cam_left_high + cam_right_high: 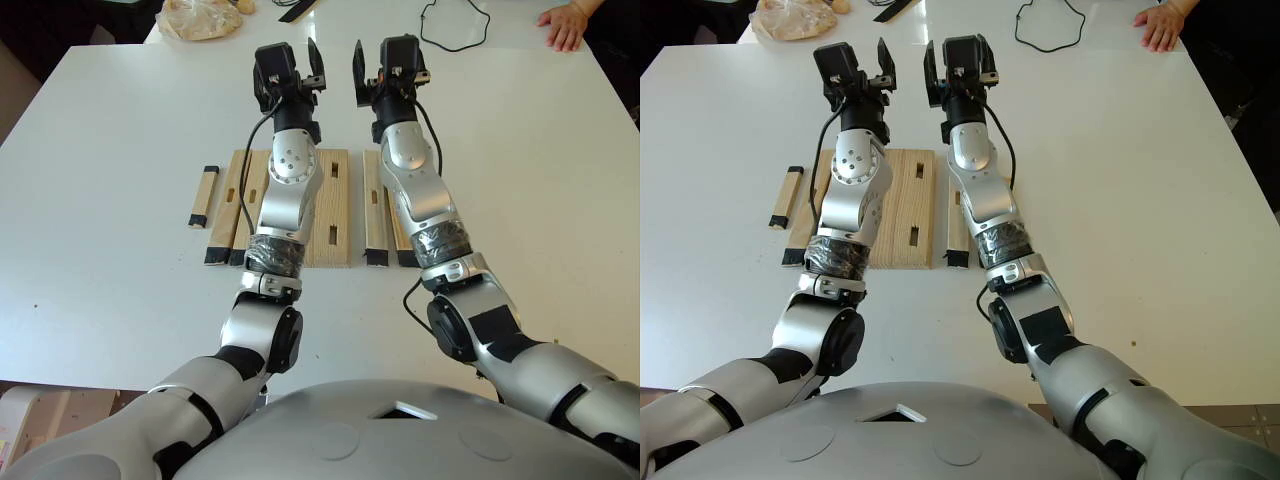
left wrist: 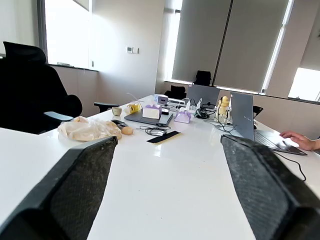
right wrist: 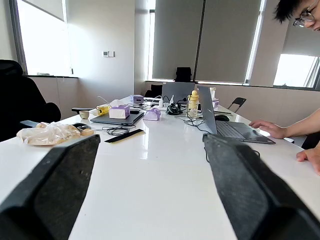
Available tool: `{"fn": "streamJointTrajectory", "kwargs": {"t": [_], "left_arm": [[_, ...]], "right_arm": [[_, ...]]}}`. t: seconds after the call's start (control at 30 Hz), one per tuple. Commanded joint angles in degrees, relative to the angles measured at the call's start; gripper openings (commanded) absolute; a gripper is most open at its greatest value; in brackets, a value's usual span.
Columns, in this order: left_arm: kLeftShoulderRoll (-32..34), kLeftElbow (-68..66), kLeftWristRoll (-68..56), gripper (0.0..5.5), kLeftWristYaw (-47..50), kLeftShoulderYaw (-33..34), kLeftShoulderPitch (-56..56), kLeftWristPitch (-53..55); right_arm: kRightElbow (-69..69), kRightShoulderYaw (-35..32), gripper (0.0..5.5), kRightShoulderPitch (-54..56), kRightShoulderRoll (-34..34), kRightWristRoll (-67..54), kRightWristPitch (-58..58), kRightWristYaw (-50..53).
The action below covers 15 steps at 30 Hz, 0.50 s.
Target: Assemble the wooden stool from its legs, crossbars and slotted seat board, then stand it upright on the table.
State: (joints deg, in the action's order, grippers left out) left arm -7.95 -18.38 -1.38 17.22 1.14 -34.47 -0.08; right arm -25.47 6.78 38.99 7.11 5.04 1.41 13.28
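"On the white table [image 1: 100, 150], how far along is the stool?"

"Not begun, by the look of it. The slotted seat board [image 1: 335, 215] lies flat beneath both outstretched arms, with long strips [image 1: 222, 215], legs or crossbars, just beside it on either side. One short piece [image 1: 203, 195] lies apart on the robot's left."

"And the pincers?"

"The left gripper [image 1: 297, 70] and right gripper [image 1: 380, 70] hover beyond the parts, jaws wide, holding nothing. Next, probably, one arm must draw back and come down onto a strip."
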Motion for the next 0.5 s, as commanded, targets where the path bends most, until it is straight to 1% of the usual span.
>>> {"fn": "streamJointTrajectory", "kwargs": {"t": [0.03, 0.27, 0.5], "left_arm": [[-1.92, -1.49, -0.02, 3.85, -0.46, -0.43, -0.99, 0.7], [-0.14, -1.63, 6.02, 3.85, 2.15, -2.99, -1.4, 1.43], [0.51, -0.91, 6.35, 3.85, 0.1, -3.27, -1.3, 2.0]], "right_arm": [[1.96, 1.17, 3.81, -1.16, 0.99, 2.1, 2.23, 0.33], [2.32, 1.17, 3.81, -1.72, 1.79, 3.71, 2.32, 2.76], [1.38, 0.91, 3.81, -1.67, 1.5, 3.98, 1.98, 2.7]]}}
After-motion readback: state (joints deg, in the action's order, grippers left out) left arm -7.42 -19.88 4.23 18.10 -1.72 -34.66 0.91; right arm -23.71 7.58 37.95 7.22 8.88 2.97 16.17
